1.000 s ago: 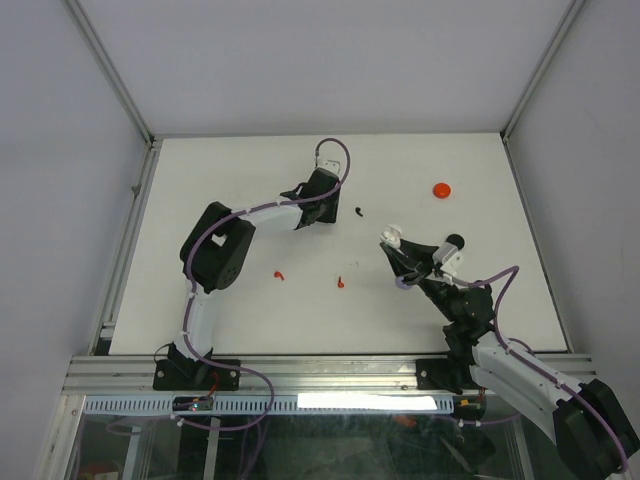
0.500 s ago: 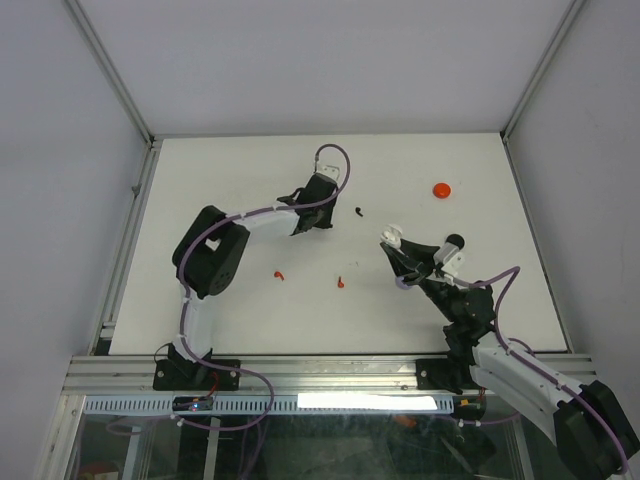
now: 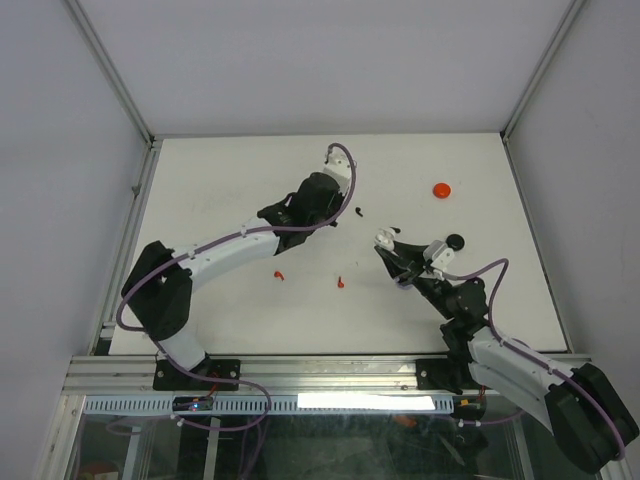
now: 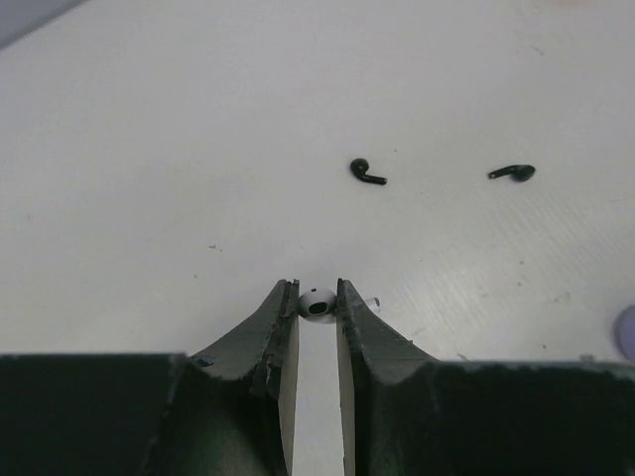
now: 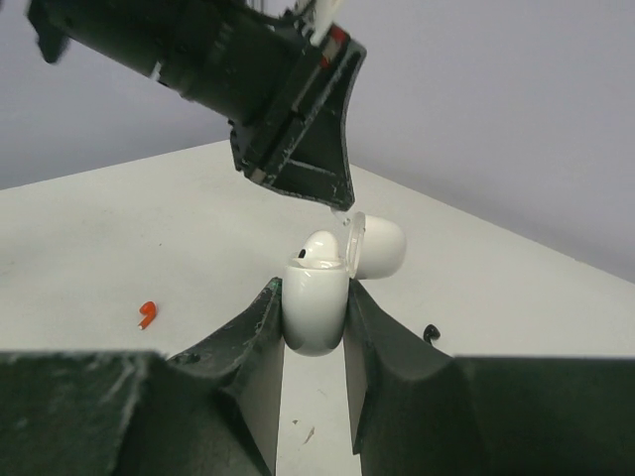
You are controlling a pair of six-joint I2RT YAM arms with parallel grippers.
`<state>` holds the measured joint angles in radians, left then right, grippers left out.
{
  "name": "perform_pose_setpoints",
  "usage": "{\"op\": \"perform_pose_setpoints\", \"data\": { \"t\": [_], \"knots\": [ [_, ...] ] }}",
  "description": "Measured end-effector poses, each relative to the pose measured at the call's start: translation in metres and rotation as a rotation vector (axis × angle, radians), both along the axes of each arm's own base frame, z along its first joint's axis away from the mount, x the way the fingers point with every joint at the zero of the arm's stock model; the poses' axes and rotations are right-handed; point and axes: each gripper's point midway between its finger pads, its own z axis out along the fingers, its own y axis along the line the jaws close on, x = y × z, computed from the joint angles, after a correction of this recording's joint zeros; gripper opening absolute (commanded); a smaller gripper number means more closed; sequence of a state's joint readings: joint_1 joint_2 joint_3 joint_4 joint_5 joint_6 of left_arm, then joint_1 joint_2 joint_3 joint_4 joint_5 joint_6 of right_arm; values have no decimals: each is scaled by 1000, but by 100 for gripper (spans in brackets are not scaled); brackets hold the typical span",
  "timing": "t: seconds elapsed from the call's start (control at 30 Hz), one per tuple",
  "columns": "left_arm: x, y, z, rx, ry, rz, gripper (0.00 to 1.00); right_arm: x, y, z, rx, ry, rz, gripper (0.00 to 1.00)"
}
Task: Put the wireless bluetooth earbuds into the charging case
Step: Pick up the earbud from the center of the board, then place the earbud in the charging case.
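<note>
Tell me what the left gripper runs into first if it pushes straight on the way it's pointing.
Most likely bare table, since the left gripper, shut on a white earbud, tilts downward. The nearest black earbud lies just right of that line, so it may be missed; depth is unclear.

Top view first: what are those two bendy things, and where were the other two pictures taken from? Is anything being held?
They are two robot arms bolted to a white table. The other pictures come from a camera on each wrist. The left gripper pinches a white earbud; the right gripper holds an open white charging case with one bud inside. Loose on the table: black earbuds, red earbuds, a red case.
</note>
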<state>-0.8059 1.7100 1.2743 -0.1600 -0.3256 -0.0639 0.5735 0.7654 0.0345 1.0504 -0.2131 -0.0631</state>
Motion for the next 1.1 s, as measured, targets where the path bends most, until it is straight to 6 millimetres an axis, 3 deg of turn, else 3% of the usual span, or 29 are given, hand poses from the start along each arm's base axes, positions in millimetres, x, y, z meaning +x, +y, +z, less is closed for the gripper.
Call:
{"op": "perform_pose_setpoints", "data": {
  "t": [0.3, 0.6, 0.8, 1.1],
  "knots": [
    [-58, -20, 79, 14, -201, -159, 16, 0, 6, 0, -13, -18, 28, 0],
    [-112, -26, 150, -23, -377, -344, 15, -10, 15, 20, -1, -93, 99, 0],
    [-148, -33, 164, -13, -449, -511, 14, -19, 23, 33, -1, -144, 162, 0],
    [-177, -45, 152, 87, -519, -657, 14, -29, 33, 48, 9, -188, 246, 0]
  ]
}}
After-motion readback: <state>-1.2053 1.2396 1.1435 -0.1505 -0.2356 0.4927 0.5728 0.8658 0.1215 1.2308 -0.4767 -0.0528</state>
